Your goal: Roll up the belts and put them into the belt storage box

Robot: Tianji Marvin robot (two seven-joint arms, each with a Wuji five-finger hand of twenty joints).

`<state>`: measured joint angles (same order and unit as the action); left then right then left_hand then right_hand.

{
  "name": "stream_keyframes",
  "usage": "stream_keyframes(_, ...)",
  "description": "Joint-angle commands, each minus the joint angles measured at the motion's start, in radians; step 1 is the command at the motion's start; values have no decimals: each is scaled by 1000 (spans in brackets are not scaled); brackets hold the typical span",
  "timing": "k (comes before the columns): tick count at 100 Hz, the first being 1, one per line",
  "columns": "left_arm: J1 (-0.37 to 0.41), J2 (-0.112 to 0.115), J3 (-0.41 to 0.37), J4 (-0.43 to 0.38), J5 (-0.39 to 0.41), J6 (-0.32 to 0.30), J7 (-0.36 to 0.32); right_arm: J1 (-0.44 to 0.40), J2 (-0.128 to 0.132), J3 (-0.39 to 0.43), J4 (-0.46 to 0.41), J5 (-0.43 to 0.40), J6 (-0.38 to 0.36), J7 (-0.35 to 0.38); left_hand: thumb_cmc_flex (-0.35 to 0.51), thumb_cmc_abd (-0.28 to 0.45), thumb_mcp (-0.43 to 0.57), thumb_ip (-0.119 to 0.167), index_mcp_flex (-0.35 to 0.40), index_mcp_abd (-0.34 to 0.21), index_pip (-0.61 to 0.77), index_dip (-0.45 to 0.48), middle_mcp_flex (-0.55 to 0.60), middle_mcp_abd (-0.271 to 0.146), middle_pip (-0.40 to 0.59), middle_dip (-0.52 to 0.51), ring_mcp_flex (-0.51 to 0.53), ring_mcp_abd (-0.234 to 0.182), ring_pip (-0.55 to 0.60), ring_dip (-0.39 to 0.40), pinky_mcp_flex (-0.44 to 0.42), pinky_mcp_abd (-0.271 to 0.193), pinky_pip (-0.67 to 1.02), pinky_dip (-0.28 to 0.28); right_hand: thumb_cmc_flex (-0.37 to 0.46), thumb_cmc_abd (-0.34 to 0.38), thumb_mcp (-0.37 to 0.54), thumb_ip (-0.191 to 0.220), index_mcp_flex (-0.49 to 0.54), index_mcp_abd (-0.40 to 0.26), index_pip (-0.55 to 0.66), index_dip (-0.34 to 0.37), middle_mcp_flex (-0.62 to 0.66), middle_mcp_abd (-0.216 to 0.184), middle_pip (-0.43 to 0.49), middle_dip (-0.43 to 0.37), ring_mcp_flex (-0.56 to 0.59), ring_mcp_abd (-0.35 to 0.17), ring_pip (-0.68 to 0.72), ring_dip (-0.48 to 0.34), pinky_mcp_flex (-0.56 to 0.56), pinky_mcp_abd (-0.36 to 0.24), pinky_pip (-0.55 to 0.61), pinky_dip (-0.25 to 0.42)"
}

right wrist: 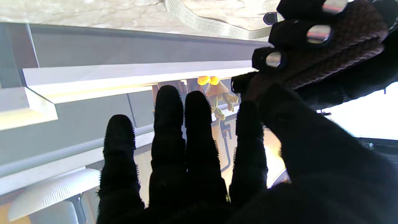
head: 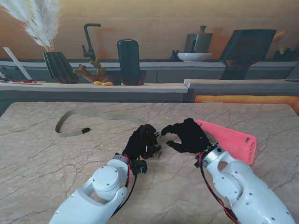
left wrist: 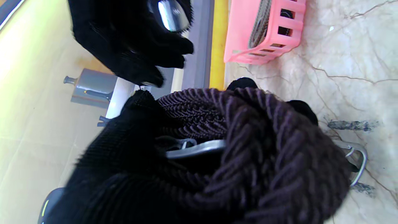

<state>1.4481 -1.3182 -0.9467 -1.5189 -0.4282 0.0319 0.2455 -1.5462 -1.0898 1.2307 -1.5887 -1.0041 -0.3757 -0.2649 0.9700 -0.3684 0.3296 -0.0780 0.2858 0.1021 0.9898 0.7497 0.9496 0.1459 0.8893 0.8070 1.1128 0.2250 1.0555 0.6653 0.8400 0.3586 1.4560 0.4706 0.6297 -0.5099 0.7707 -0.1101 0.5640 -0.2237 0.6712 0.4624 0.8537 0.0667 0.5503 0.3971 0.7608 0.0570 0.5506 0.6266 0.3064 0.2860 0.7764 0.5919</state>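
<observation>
Stand view first: the left hand (head: 141, 141) sits just nearer to me than table centre, black-gloved fingers wrapped around a dark braided belt (head: 150, 138) coiled into a roll, held well above the marble table (head: 42, 158). At its 3 o'clock, very close, the right hand (head: 187, 135) hangs with fingers curled and spread, gripping nothing, fingertips aimed at the roll. Directly at that hand's 3 o'clock the pink belt storage box (head: 233, 140) rests on the marble, partly tucked behind the wrist. Out at 10 o'clock from the left hand, a beige belt (head: 81, 122) lies loose in a long loop, its near end reaching close to the hand. Over to the left wrist camera: the dark braided belt (left wrist: 264, 155) fills the frame, thick woven coils clamped in the left hand (left wrist: 124, 161), a silver buckle (left wrist: 196, 148) peeking from the middle of the roll. The right hand (left wrist: 130, 43) floats beyond, and the pink box (left wrist: 267, 34) shows a rolled belt (left wrist: 260, 25) already inside. Right wrist camera now: four fingers (right wrist: 168, 130) stretch straight out, empty, while the left hand (right wrist: 295, 46) grips the dark roll (right wrist: 342, 46) just past them, and the beige belt (right wrist: 211, 26) trails across the marble behind.
</observation>
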Motion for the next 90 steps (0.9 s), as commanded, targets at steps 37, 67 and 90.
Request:
stream_keyframes(37, -41, 15, 4, 50, -36, 50, -137, 12, 42, 45, -45, -48, -115, 155, -442, -202, 370, -29, 80, -18, -249, -175, 75, -48, 132, 70, 161, -127, 392, 99, 226, -71, 483, 13, -180, -107, -8, 34, -357, -24, -161, 27, -331, 18, -160, -46, -114, 1, -172, -62, -32, -41, -54, 38)
stream_keyframes(67, -61, 23, 18, 75, -23, 63, -191, 69, 49, 14, -40, -68, -138, 189, -610, -290, 411, -92, 21, -6, -397, -351, 49, -6, 100, 59, 161, -154, 428, 79, 232, -108, 515, 34, -181, -107, -29, 33, -443, -41, -183, 27, -422, 35, -185, -53, -125, 7, -194, -66, -31, -44, -66, 51)
stream_keyframes(90, -74, 34, 29, 88, 4, 66, -233, 131, 55, -42, -10, -72, -136, 231, -703, -297, 411, -116, -50, -4, -468, -408, 12, 22, 68, 48, 162, -178, 437, 69, 233, -121, 524, 29, -169, -121, -50, 30, -467, -12, -189, 26, -447, 41, -182, -54, -130, 5, -191, -62, -33, -46, -72, 60)
